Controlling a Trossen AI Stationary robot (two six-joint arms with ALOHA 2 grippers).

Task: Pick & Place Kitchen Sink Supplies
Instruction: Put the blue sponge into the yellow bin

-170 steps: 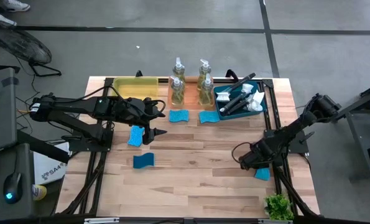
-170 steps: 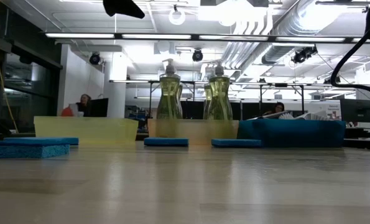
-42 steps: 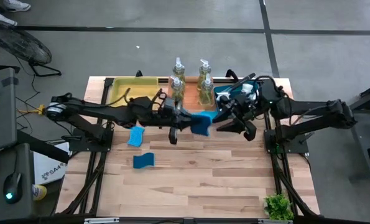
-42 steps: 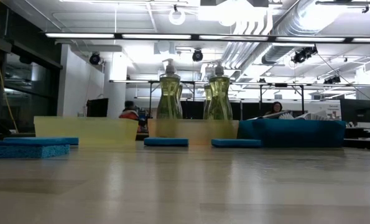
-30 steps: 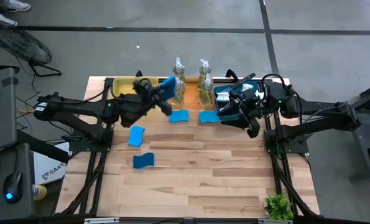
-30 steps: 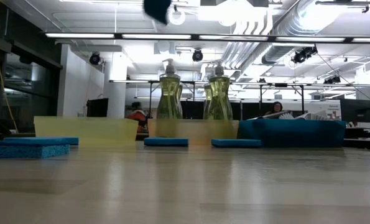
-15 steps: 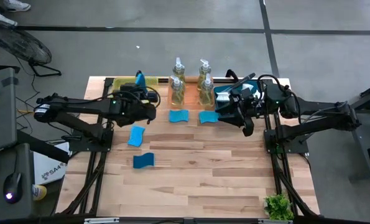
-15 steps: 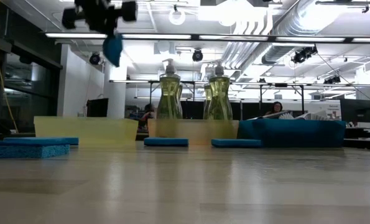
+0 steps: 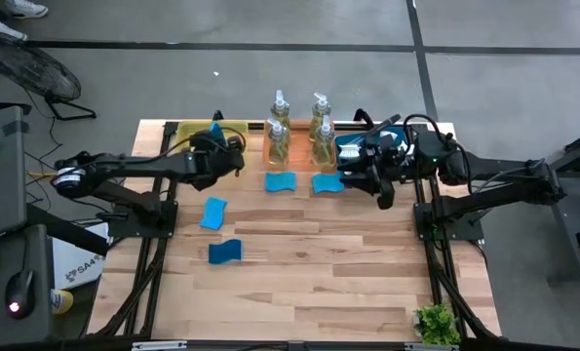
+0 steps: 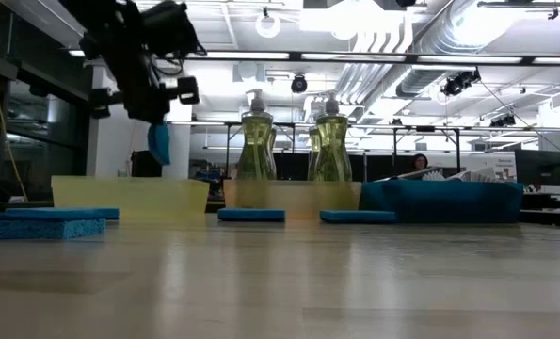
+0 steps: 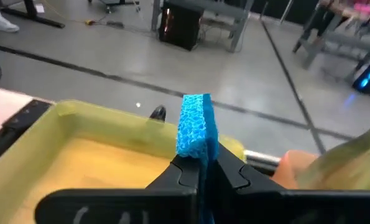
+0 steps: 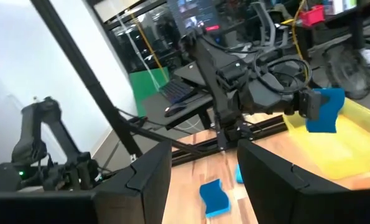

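Note:
My left gripper (image 9: 215, 139) is shut on a blue wavy-edged sponge (image 11: 196, 127) and hovers above the yellow tray (image 11: 79, 155) at the table's far left. Several more blue sponges lie flat on the wood, among them two (image 9: 281, 181) (image 9: 328, 182) in front of the trays. Clear soap bottles (image 9: 279, 127) stand in the orange tray. Dark-handled brushes (image 9: 375, 154) lie in the blue tray. My right gripper (image 12: 200, 180) stands open at that tray's near left corner, with nothing between its fingers. My left gripper pinches the sponge's two flat faces (image 11: 200, 160) between its two fingers, at one end of the sponge. The fingers slant down from above. The sponge (image 10: 158, 143) stands on edge and hangs below the fingers, clear of the yellow tray.
The yellow (image 9: 187, 132), orange (image 9: 299, 146) and blue (image 9: 348, 161) trays line the far edge. Two sponges (image 9: 213, 212) (image 9: 225, 252) lie at the left middle. A small green plant (image 9: 436, 322) stands at the near right corner. People sit in the room beyond.
My left gripper has carried the sponge from beside the soap bottles toward the table's left edge, over the yellow tray, and has come down toward the tray. The sponge stays pinched and now hangs on edge below the fingers.

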